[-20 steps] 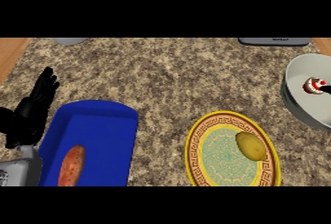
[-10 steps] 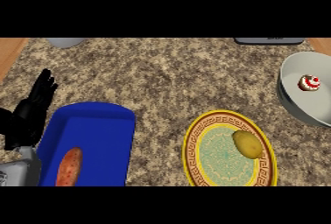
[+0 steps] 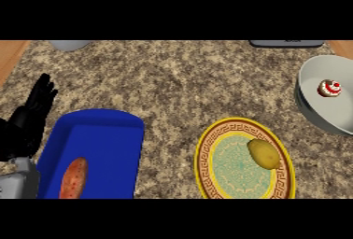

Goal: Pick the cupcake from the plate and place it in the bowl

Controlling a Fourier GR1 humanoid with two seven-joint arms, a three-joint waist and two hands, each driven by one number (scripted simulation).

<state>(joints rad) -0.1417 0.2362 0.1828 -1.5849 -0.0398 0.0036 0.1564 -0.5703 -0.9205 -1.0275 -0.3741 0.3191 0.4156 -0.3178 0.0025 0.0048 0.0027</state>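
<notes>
- Nothing was moved since the earlier frame; the cupcake (image 3: pixel 329 88) is seated in the bowl (image 3: pixel 316 112), 2 o'clock.
- The plate (image 3: pixel 201 158), 5 o'clock, is left with a lemon (image 3: pixel 264 154) only.
- The left hand (image 3: pixel 24 126), 9 o'clock, is parked with fingers straight and together; the task is judged done.

The speckled brown stone counter top (image 3: pixel 186 79) looks grainy like granite, and the orange-brown strip (image 3: pixel 10 56) at its corner looks like smooth wood. The deep blue rectangular tray (image 3: pixel 103 135) seems smooth plastic (slightly glossy). The yellow-rimmed patterned round plate (image 3: pixel 204 154) and the pale grey round bowl (image 3: pixel 314 105) look like smooth glazed ceramic.
</notes>
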